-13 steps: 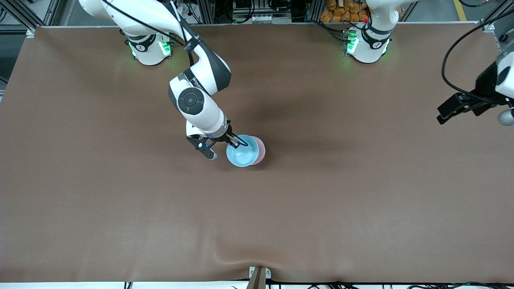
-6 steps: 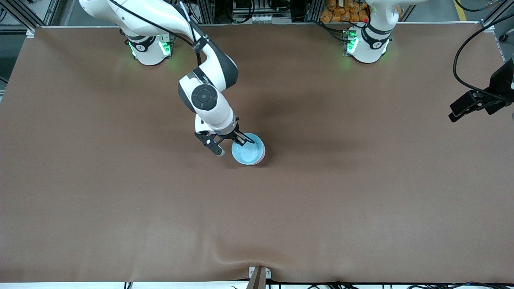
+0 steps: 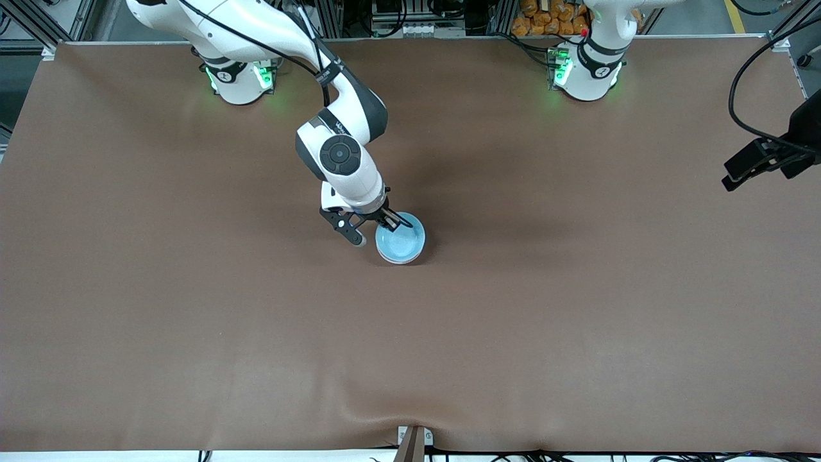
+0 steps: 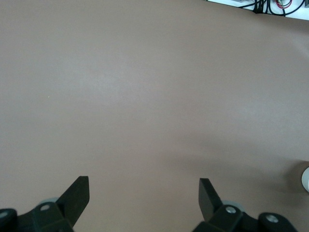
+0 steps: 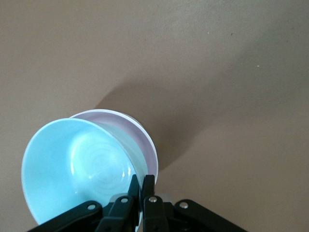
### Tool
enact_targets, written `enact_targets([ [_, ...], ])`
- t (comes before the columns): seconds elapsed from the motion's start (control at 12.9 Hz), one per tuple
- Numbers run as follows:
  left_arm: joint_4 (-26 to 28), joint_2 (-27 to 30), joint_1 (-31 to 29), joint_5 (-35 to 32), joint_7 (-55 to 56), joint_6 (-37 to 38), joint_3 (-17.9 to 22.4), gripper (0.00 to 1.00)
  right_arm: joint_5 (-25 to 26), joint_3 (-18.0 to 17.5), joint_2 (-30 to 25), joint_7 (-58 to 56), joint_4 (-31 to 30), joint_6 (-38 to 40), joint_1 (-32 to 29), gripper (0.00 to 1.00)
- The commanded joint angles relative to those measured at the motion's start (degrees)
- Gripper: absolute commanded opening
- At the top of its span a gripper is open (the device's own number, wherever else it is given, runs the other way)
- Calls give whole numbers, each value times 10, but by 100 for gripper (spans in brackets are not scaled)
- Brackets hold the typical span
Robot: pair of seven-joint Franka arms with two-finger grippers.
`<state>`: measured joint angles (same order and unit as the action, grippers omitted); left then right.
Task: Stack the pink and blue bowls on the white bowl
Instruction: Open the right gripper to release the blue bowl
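My right gripper (image 3: 396, 222) pinches the blue bowl's (image 3: 400, 242) rim, seating it in the pink bowl (image 5: 141, 140) mid-counter (image 3: 577, 308). My left gripper (image 4: 144, 198) waits spread wide, holding nothing, over the counter's left-arm edge.

1. No text, label, brand, number or sign can be read with any certainty in these views.
2. The right arm (image 3: 340, 138) bears a small dark marking on its white shell near the joint, but its letters are too small to make out.
3. The blue bowl (image 3: 400, 242) is plain, with only moulded rings in its base and no print.
4. The brown table cover (image 3: 577, 308) carries no writing.
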<state>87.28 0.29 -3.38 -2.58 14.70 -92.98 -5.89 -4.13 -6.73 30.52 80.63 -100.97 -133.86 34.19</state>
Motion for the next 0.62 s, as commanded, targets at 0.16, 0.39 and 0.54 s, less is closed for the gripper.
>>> enact_targets([
  [0.16, 5, 14, 2, 12, -13, 10, 6, 100, 25, 6, 22, 10, 57, 39, -4, 77],
  [0.39, 6, 14, 2, 12, -13, 11, 6, 100, 23, 6, 21, -2, 133, 146, -30, 86],
  [0.54, 7, 15, 2, 12, -13, 11, 6, 100, 21, 6, 18, -27, 171, 204, -50, 99],
])
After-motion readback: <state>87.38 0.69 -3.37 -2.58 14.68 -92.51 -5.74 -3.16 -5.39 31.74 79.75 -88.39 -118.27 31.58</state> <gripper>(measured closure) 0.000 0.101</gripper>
